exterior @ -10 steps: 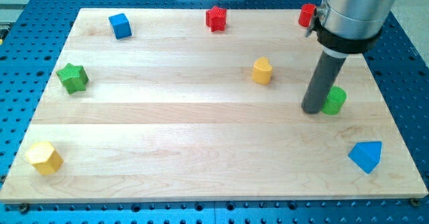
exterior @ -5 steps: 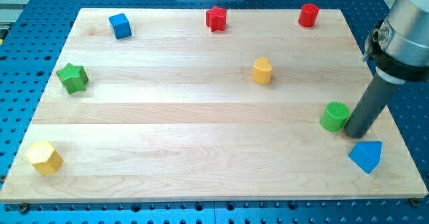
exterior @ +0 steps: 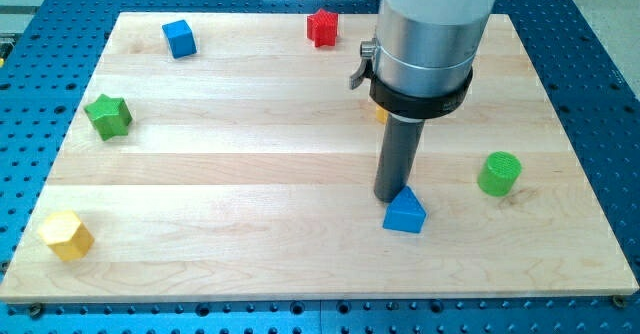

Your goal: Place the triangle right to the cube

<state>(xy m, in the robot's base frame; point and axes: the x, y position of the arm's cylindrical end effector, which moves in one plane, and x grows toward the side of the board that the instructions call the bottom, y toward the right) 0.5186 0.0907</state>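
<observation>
The blue triangle lies on the wooden board below its middle, towards the view's right. My tip touches the triangle's upper left side. The blue cube sits near the board's top left corner, far from the triangle. The arm's wide grey body rises above the rod and hides part of the board's upper right area.
A green cylinder stands to the right of the triangle. A red star-like block is at the top middle. A green star is at the left and a yellow hexagonal block at the bottom left.
My tip swung round the green cylinder to the right, then moved left. The blue triangle went from the bottom right corner to the lower middle. The arm now hides the red cylinder and most of the yellow heart.
</observation>
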